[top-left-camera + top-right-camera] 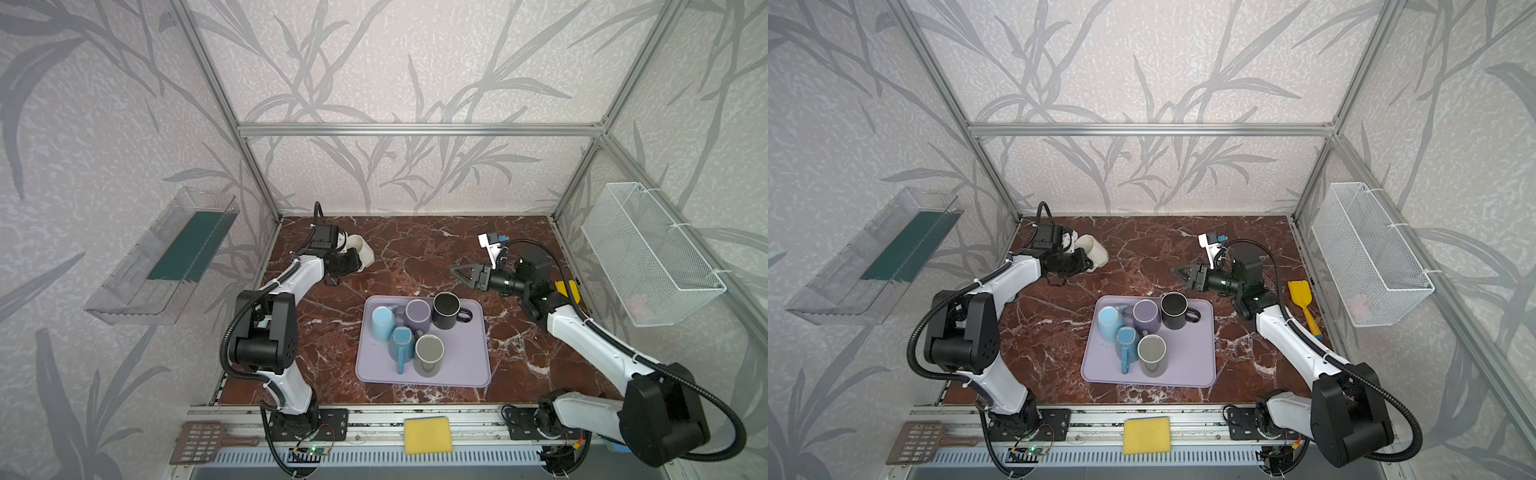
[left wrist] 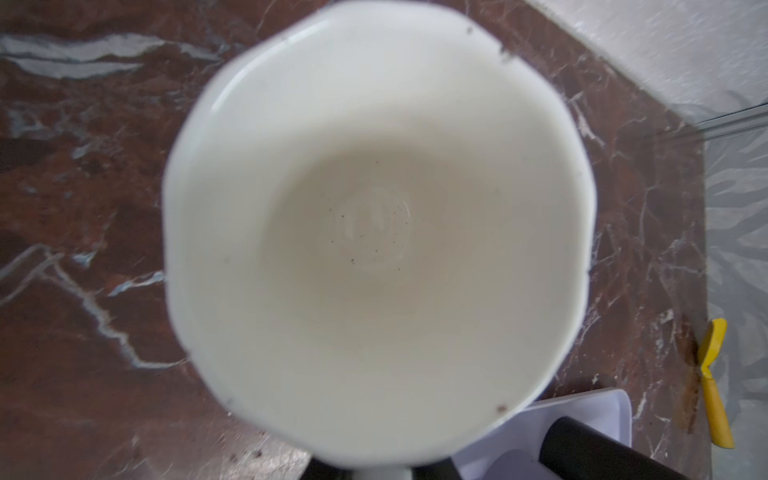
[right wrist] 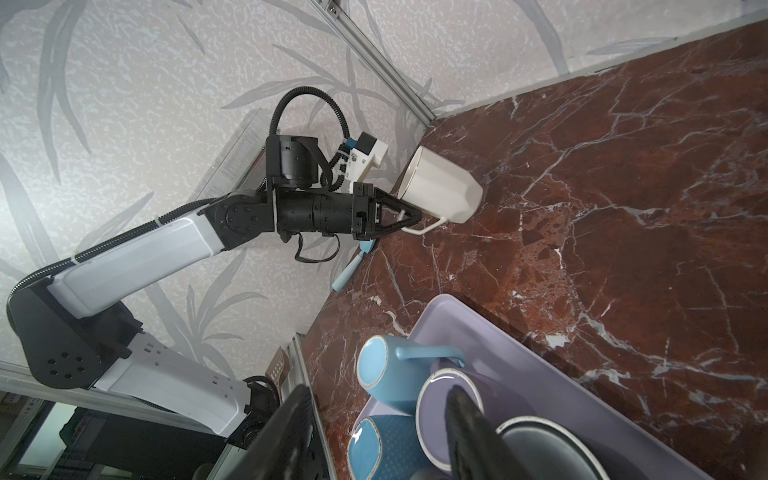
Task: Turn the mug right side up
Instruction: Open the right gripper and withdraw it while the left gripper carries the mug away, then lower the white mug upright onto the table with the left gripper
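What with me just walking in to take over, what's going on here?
The left claw grips the faceted white ceramic mug by its handle at the back left of the red marble table, holding it tilted, not yet upright. The right claw is open and empty beyond the lilac plastic tray of coloured mugs.

L pincer (image 1: 1084,266) grips white mug (image 1: 1097,249), held tilted.

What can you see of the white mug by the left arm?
The white mug looks like glazed ceramic, with faceted sides and a thin handle. Empty, with dark specks inside, it tips sideways, mouth toward the left arm, near the far left corner of the marble tabletop. The left gripper is shut on its handle; whether its base touches the marble is unclear.
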{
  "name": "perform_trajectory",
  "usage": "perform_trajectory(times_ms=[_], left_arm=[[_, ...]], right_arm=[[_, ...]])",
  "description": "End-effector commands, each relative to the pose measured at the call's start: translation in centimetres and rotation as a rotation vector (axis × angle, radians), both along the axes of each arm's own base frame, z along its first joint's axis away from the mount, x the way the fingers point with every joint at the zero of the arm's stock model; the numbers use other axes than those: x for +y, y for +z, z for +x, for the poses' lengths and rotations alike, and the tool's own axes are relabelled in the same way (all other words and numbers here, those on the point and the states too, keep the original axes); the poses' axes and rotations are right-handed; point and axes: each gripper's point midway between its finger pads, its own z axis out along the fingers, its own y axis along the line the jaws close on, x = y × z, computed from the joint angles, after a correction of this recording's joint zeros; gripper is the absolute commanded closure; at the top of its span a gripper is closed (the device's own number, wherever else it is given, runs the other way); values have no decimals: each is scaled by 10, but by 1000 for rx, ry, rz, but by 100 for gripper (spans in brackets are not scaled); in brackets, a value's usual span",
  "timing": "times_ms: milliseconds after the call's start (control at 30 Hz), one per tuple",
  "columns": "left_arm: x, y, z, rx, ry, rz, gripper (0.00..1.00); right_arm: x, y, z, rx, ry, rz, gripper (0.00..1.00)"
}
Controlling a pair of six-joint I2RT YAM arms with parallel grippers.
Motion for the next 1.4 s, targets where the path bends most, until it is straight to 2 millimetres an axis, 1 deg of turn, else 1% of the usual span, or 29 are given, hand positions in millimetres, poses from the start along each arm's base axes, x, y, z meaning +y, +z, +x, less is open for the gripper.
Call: perform_trajectory(times_ms=[0,200,433,733,1133,1167,1367], left_arm=[[4,29,14,-81,-54,119,100],[7,28,16,-39,-93,276,100],[12,23,22,4,-106,376,100],[10,13,30,52,-107,408,100],[7,4,38,54,-105,415,100],[7,3,38,56,-103,414,100],[6,-2,40,60,-95,410,100]], right_arm=[[-2,2,-5,-14,13,-3,47],[-1,0,-6,-2,17,-4,47],[-3,-1,-7,5,14,-8,47],[-4,-2,-9,12,12,-11,47],[-5,-4,-10,24,4,-16,47],[-5,-4,-10,0,9,-28,47],[-5,-3,-10,-4,8,-33,47]])
